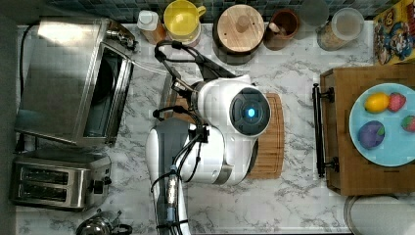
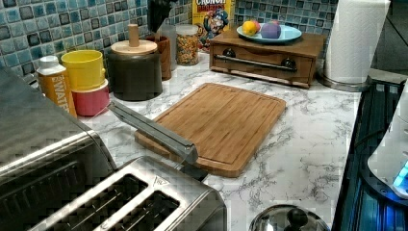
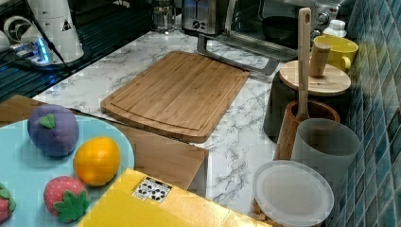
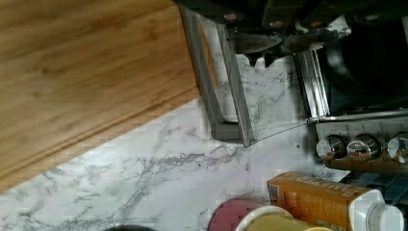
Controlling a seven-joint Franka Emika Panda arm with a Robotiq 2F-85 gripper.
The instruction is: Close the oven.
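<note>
Your pincer [image 4: 262, 57], grip unreadable, hangs over the oven [image 1: 73, 78] door's handle [image 4: 226, 86]; slip off and the door stays open.

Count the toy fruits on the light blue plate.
4: a yellow-orange citrus, a purple plum-like fruit, one red strawberry beside the citrus, and another red strawberry at the top view's right edge. The light blue plate is cropped, so more may be hidden.

Steel oven [image 1: 63, 78], door down flat
</note>
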